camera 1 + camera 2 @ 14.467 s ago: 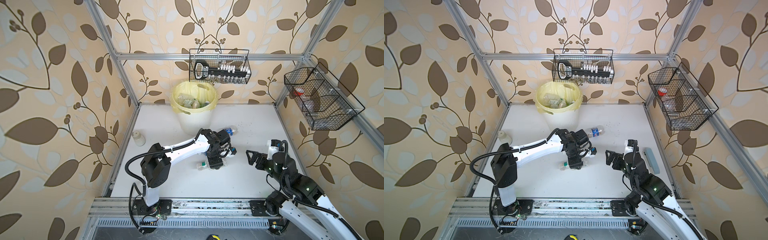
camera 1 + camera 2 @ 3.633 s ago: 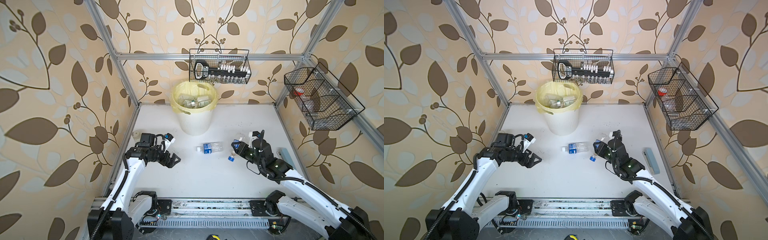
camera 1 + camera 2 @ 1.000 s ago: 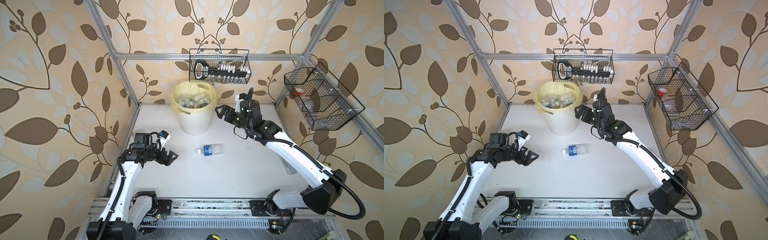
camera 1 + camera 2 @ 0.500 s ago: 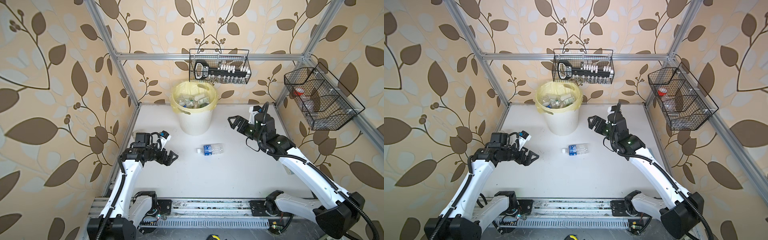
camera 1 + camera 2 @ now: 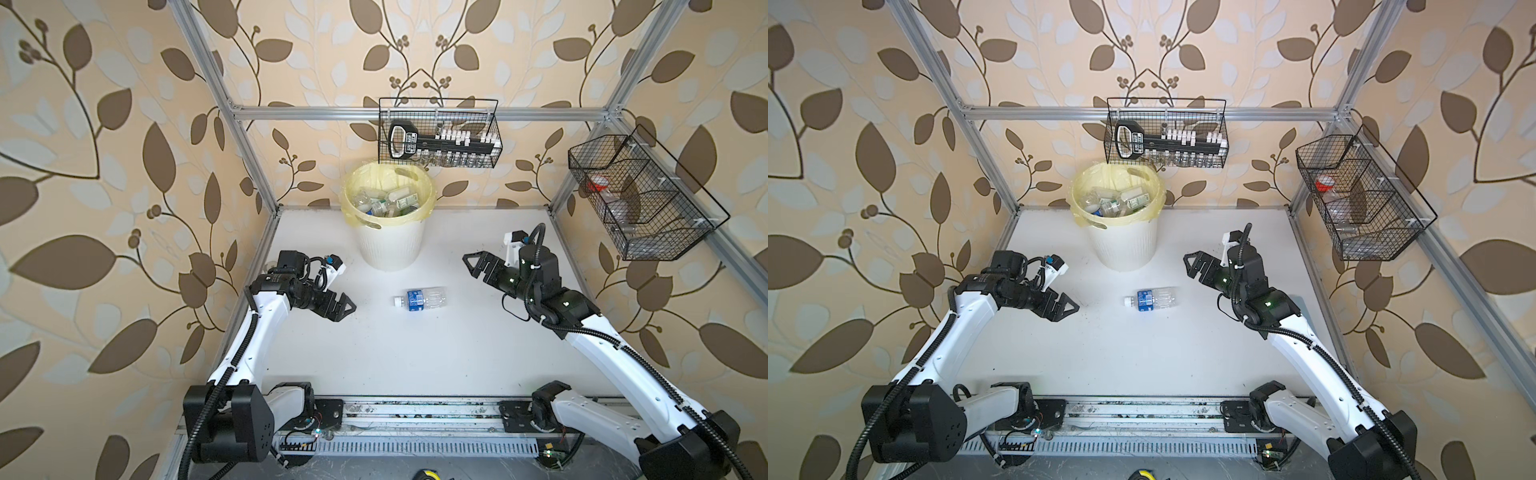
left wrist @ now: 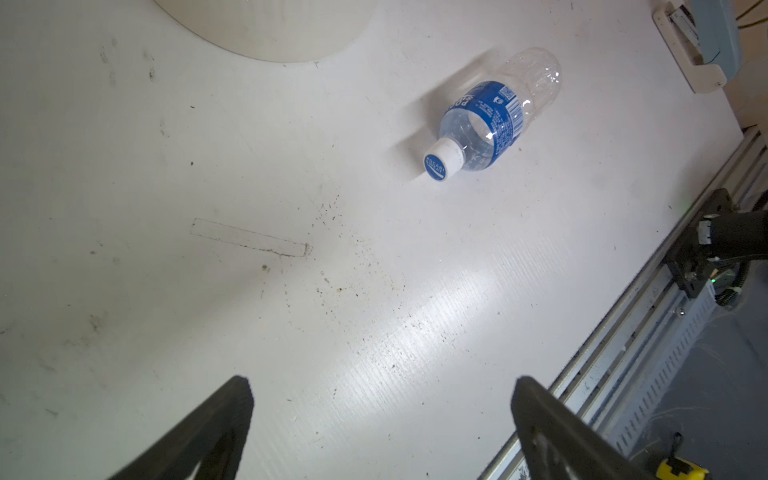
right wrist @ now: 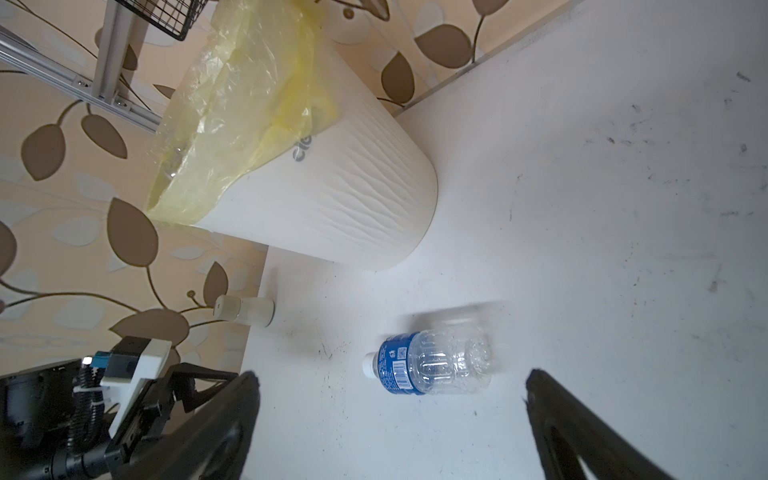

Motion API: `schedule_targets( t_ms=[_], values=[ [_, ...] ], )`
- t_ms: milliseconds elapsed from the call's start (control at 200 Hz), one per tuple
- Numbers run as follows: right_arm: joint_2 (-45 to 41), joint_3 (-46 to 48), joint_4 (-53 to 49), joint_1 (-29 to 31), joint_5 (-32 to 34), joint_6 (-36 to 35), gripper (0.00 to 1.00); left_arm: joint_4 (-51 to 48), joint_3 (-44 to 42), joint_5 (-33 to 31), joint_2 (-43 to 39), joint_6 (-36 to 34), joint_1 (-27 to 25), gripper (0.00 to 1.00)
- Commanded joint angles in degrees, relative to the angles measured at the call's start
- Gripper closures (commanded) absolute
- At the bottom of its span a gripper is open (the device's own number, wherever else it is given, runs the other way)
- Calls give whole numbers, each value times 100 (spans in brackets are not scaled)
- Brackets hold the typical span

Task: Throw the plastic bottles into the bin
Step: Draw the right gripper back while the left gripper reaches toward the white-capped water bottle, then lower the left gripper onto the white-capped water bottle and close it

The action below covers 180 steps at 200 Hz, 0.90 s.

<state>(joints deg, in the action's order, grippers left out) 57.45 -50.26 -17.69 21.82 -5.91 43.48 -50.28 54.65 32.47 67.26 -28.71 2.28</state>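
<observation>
One clear plastic bottle [image 5: 420, 298] [image 5: 1152, 299] with a blue label and white cap lies on its side mid-table, in front of the bin [image 5: 388, 245] [image 5: 1125, 249]. The bin's yellow bag holds several more bottles [image 5: 386, 203]. My left gripper [image 5: 347, 311] [image 5: 1067, 311] hovers open to the bottle's left, a short gap away. In the left wrist view the bottle [image 6: 490, 120] is well beyond the open gripper [image 6: 382, 386]. My right gripper [image 5: 471, 266] [image 5: 1190, 266] is open and empty, right of the bottle and raised. The right wrist view shows the bottle [image 7: 432, 365] between the fingers' line of sight [image 7: 392, 376], beside the bin [image 7: 332, 199].
A squat white jar [image 7: 245, 309] stands by the left wall behind my left arm. Two black wire baskets hang on the back wall [image 5: 438, 133] and right wall [image 5: 640, 199]. A grey-blue block [image 5: 1304, 303] lies by the right edge. The metal rail [image 5: 415, 415] runs along the front.
My right gripper has drawn back from beside the bin's rim toward the right and front, open and empty throughout. The left gripper and the bottle on the table have stayed put.
</observation>
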Motion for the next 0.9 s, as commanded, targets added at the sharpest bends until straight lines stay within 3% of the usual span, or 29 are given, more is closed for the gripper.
schedule_targets(
  t_ms=[0, 325, 550, 895],
  values=[
    [-171, 224, -5, -23, -323, -278, 0, -201, 409, -56, 61, -194, -136, 1],
    [-853, 374, -902, -29, 242, -656, 0, -262, 485, -425, 212, -264, -1008, 1],
    [-1230, 546, -1285, -29, 218, -675, 0, -317, 878, -549, 521, -215, -1595, 1],
    [-1696, 874, -1670, -33, 603, -481, 0, 424, 776, -817, 663, -92, -2196, 1]
  ],
)
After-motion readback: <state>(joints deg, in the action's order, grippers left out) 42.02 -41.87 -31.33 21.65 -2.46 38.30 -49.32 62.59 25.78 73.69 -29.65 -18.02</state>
